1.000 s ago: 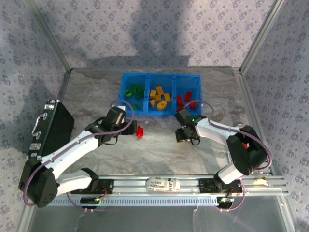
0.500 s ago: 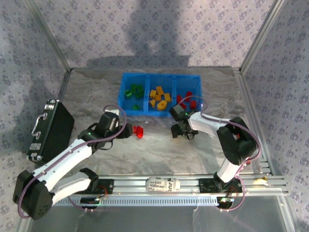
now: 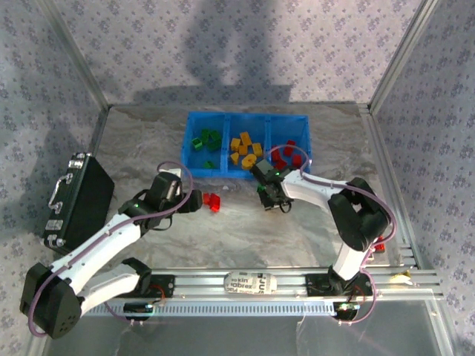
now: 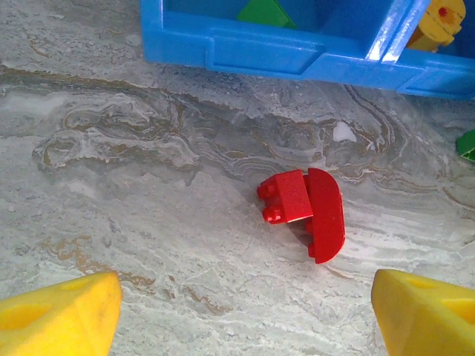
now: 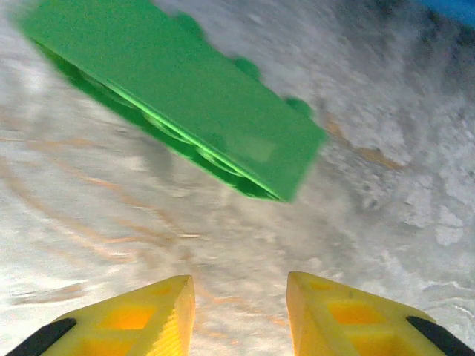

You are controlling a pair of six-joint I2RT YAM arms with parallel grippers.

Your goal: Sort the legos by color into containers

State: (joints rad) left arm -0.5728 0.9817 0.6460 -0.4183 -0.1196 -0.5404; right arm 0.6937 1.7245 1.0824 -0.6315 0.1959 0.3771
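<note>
Green and blurred, a flat studded brick [image 5: 178,96] lies on the table [image 5: 386,148] just ahead of the right tool [image 5: 241,297], one end cut off by the frame; the tool's fingers [image 5: 148,315] stand apart, holding nothing. A red brick [image 4: 304,211] with a rounded side lies ahead of the left tool [image 4: 245,311], spread wide and empty, short of the blue tray [image 4: 260,55]. Since a second ago the right tool slid left and the left tool backed off the red brick.

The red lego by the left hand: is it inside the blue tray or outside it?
Outside. The red lego lies on the marbled table, short of the blue tray and its near wall.
</note>
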